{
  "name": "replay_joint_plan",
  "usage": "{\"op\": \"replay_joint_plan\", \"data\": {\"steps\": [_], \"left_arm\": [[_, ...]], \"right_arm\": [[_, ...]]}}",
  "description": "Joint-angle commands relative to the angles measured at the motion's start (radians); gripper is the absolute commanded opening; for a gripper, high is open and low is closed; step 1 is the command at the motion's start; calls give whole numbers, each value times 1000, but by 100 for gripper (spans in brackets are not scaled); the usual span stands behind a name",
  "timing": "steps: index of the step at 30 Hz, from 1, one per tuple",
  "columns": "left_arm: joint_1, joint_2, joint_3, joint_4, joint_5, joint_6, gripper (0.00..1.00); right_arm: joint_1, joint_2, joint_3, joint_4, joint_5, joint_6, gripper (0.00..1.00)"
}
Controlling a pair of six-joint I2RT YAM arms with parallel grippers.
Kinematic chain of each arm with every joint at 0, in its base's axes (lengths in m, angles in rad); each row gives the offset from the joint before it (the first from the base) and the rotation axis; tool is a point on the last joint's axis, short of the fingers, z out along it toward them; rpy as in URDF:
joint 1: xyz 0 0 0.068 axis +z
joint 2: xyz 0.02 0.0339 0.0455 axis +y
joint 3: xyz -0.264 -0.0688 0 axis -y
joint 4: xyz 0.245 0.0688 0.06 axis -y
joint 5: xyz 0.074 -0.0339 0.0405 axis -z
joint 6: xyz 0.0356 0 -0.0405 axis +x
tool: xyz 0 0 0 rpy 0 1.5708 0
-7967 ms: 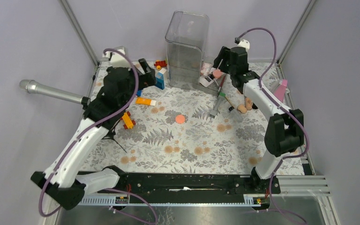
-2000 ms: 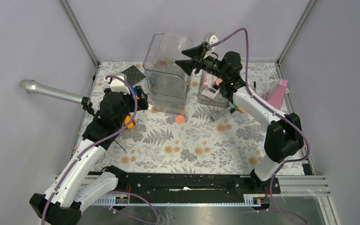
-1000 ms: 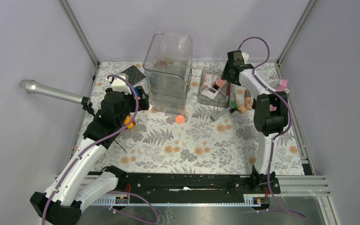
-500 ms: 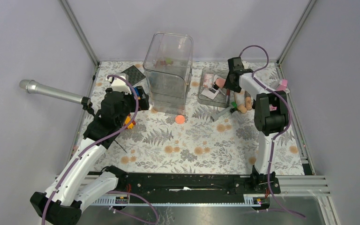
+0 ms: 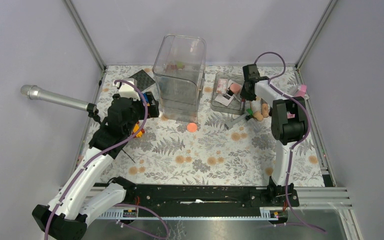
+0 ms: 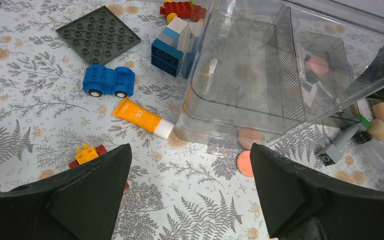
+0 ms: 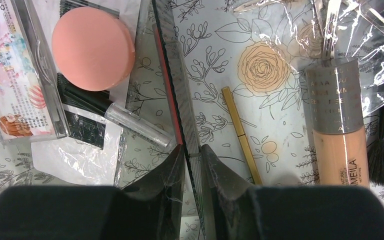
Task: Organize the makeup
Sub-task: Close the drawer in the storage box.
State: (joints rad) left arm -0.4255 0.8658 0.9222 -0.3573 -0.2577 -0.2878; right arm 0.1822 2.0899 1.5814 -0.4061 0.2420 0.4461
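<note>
Right fingers (image 7: 166,186) straddle clear tray (image 7: 177,85) wall, wrist pointing down.

Hand (image 7: 193,162) fingers straddle clear tray wall (image 7: 174,75); coral disc (image 7: 92,47) inside tray, foundation bottle (image 7: 340,130) outside.

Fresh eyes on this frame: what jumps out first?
The tall clear bin standing at the back centre dominates the scene. At back right, the right gripper pinches the side wall of the small clear tray of makeup, with a thin dark-red stick lying along it. A silver microphone pokes in from the left wall.
</note>
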Motion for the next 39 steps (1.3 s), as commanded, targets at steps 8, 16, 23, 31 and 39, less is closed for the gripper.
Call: {"op": "replay_joint_plan", "data": {"steps": [8,16,23,31,39], "left_arm": [[5,-3,1,43,6,9,99],[5,-5,1,43,6,7,99],[4,-3,1,43,15,7,99],[5,-4,1,42,15,7,99],[4,-7,1,41,19,7,99]], "right_arm": [[-4,-59,-57,32,-56,-15,16],[-2,-125,-130,45,-83,-15,0],[39,-215,-205,74,-84,-23,0],[151,-215,-175,25,-8,-40,0],[208,-179,-138,-2,5,-25,0]]}}
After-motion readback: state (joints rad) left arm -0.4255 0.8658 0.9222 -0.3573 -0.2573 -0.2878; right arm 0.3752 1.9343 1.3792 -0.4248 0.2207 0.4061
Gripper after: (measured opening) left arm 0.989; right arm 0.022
